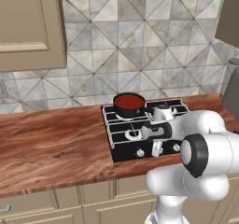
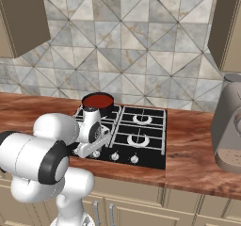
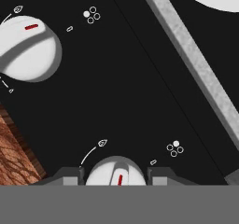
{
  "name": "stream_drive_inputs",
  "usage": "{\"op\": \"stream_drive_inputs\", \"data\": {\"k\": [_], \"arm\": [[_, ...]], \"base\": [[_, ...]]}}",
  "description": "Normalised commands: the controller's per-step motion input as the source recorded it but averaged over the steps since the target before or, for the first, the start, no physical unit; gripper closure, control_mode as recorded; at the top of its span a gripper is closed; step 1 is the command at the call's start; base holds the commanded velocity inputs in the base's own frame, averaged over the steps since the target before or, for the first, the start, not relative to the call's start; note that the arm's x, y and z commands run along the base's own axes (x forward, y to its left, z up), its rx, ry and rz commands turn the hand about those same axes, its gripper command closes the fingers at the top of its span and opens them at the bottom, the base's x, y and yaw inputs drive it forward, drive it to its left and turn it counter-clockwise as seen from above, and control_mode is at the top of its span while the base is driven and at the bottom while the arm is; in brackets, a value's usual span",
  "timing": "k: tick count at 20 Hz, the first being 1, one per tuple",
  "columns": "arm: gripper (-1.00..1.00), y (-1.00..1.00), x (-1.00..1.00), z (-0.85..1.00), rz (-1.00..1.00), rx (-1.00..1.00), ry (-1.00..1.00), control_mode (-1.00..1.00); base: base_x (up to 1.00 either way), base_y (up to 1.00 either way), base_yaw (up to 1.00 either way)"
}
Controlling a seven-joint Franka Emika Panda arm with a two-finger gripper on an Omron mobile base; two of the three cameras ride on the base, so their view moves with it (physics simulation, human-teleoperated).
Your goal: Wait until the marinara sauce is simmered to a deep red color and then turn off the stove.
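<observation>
The end effector sits low over the front edge of the stove, its two fingertips standing one on each side of a silver knob. The tips are just beside the knob's rim, narrowly set, but whether they press on it cannot be told. The knob's red mark runs along the hand view's vertical, tilted slightly, pointing away from the end effector toward the cooktop's black panel. A small burner diagram lies just right of the end effector in this view.

Farther off and to the upper left in the hand view is a second knob, its red mark lying nearly crosswise. Beyond it, at the left edge, the wooden surface shows. A pale grey grate bar runs diagonally across the upper right.

In the left base view the end effector hangs over the knob row, and the saucepan stands beyond it on the back left burner. The marinara sauce fills it as a flat, deep red disc. In the right base view the sauce lies just behind the arm's wrist, with the end effector at the stove's front left edge. A grey appliance stands well apart to the right.
</observation>
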Motion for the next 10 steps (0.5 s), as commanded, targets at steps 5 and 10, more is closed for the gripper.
{"op": "stream_drive_inputs", "data": {"k": [5,10], "arm": [[1.0,0.0,0.0,0.0,0.0,0.0,0.0,-1.0],[1.0,0.0,0.0,0.0,0.0,0.0,0.0,-1.0]], "base": [[0.0,0.0,0.0],[0.0,0.0,0.0]]}}
